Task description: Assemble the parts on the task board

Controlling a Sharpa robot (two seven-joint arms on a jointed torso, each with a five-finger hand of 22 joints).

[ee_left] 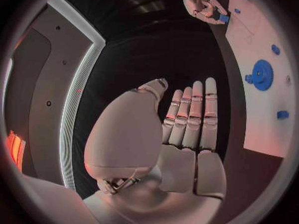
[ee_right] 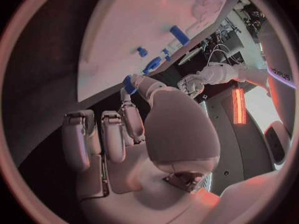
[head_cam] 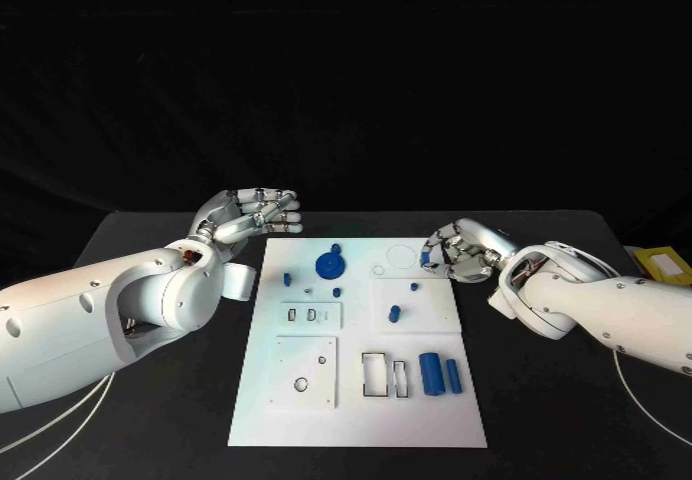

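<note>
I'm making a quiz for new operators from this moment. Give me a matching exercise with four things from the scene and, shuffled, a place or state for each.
Things:
1. left hand
2. right hand
3. blue gear
4. two blue cylinders

Places or states:
A. lying side by side on the near right part of the task board
B. pinching a small blue part at the board's right edge
C. holding nothing, off the board's far left corner
D. on the far part of the board, between the two hands

Pairs: 1-C, 2-B, 3-D, 4-A
</note>
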